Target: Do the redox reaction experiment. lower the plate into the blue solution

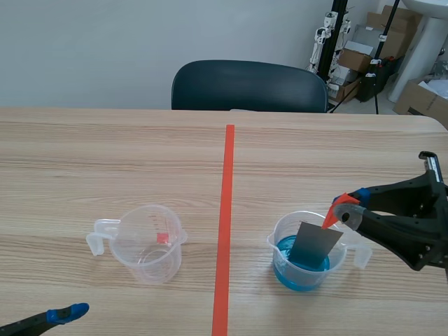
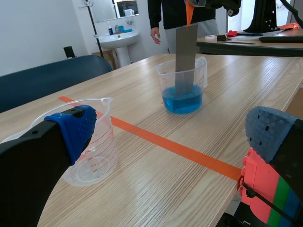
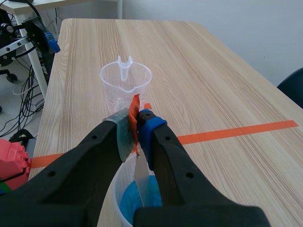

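A grey metal plate (image 1: pixel 316 241) stands tilted in a clear beaker of blue solution (image 1: pixel 302 264), its lower end dipped in the liquid. An orange tag (image 1: pixel 333 213) at the plate's top is pinched by my right gripper (image 1: pixel 344 207), which comes in from the right just above the beaker's rim. In the right wrist view the fingers are shut on the orange tag (image 3: pixel 135 119), with the plate (image 3: pixel 141 178) hanging below into the blue solution (image 3: pixel 135 196). My left gripper (image 2: pixel 165 137) is open near the table's front left, well apart from the plate (image 2: pixel 185 52).
An empty clear measuring beaker (image 1: pixel 145 241) stands left of the orange tape line (image 1: pixel 225 231). A dark chair (image 1: pixel 248 85) sits behind the table's far edge. In the left wrist view the empty beaker (image 2: pixel 87 142) is close ahead of the left finger.
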